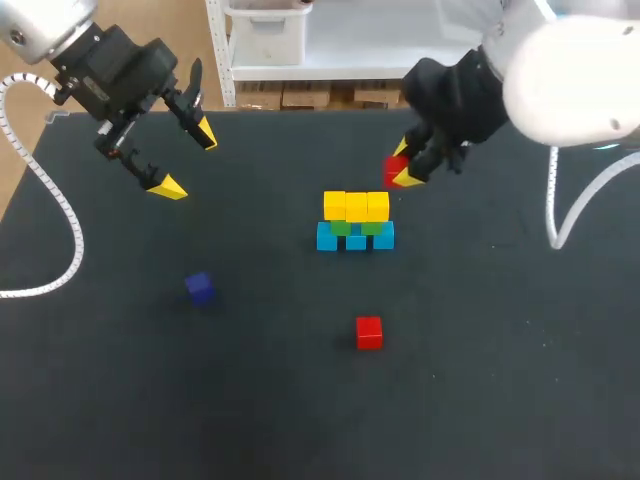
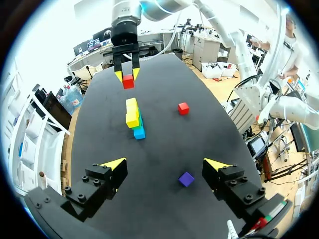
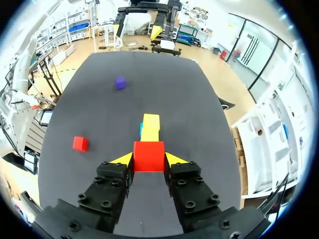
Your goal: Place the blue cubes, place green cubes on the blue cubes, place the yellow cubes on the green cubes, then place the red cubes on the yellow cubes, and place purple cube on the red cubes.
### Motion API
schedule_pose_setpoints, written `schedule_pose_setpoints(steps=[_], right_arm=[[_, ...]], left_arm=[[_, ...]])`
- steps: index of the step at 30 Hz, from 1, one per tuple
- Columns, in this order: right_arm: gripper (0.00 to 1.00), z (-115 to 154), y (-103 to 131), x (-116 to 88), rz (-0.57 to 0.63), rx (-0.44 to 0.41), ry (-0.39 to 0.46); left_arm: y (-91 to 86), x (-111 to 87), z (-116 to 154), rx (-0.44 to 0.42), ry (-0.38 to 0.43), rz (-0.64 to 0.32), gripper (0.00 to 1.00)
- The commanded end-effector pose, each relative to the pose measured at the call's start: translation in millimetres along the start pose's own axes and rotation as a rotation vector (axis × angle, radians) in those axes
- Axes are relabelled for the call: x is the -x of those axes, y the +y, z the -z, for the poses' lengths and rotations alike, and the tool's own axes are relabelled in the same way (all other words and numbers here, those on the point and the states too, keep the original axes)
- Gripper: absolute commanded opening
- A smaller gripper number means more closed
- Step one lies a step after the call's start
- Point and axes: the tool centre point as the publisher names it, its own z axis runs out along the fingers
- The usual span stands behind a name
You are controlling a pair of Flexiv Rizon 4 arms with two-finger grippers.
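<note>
A stack stands mid-table: blue cubes [image 1: 355, 238] at the base, green cubes [image 1: 341, 228] on them, a row of yellow cubes [image 1: 356, 206] on top. My right gripper [image 1: 403, 166] hangs above and just behind the stack's right end, shut on a red cube [image 1: 392, 170]; in the right wrist view that red cube [image 3: 148, 156] sits between the yellow tips with the yellow cubes [image 3: 150, 127] ahead. A second red cube [image 1: 369, 332] lies in front of the stack. The purple cube [image 1: 200, 288] rests at front left. My left gripper [image 1: 187, 160] is open, raised at the far left.
A coiled white cable [image 1: 50, 205] from the left arm loops over the table's left side. Another white cable [image 1: 575, 205] hangs at the right. Bare black table surface [image 1: 300, 420] stretches across the front.
</note>
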Motion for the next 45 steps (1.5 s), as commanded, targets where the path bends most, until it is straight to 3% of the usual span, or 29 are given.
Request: schedule_pose_setpoints(steps=[1,22,45], right_arm=[[0.0,-10,-5,3,-0.001,0.021,-0.002],[0.0,-32,2,13,-0.029,0.068,0.017],[0.0,-44,2,6,-0.062,0.075,0.04]], left_arm=[[0.7,-1.2,0,-0.001,-0.002,-0.004,1.0],[0.7,-1.2,0,-0.001,-0.002,-0.004,1.0],[0.7,-1.2,0,-0.001,-0.002,-0.004,1.0]])
